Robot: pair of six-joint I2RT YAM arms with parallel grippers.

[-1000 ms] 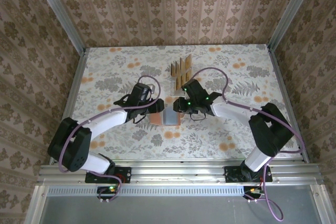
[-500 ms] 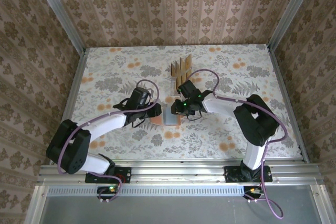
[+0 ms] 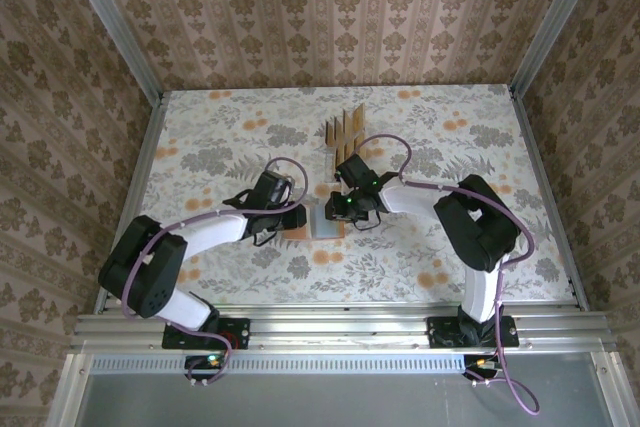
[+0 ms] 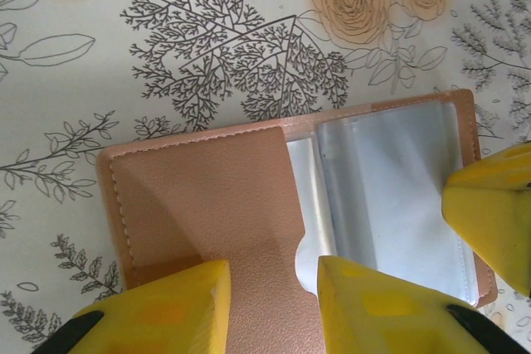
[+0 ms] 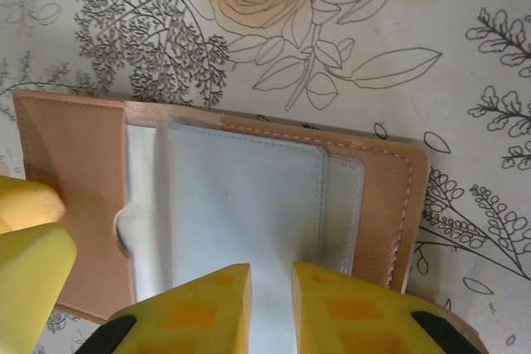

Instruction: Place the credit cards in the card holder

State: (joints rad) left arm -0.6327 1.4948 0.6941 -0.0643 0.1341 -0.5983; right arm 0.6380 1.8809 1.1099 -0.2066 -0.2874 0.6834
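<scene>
The card holder [image 3: 324, 228] lies open and flat on the table between my two grippers. Its reddish-brown leather flap [image 4: 207, 196] is on one side and its greyish clear pockets [image 5: 241, 196] are on the other. My left gripper [image 4: 274, 275] hangs low over the leather flap, jaws apart, nothing between them. My right gripper [image 5: 271, 275] is over the clear pockets with only a narrow gap between its jaws. In the top view the left gripper [image 3: 292, 217] and right gripper [image 3: 338, 211] face each other across the holder. The tan credit cards [image 3: 346, 130] stand upright behind them.
The cards sit in a small stand [image 3: 338, 161] just behind the right gripper. A yellow finger of the right gripper [image 4: 489, 213] shows at the holder's far edge, close to the left fingers. Floral table [image 3: 450, 147] stretches to both sides, walled at the back.
Both grippers have narrowed their jaws. The left gripper has lowered toward the holder's flap. The right arm has folded in, its gripper lowering over the pockets.
</scene>
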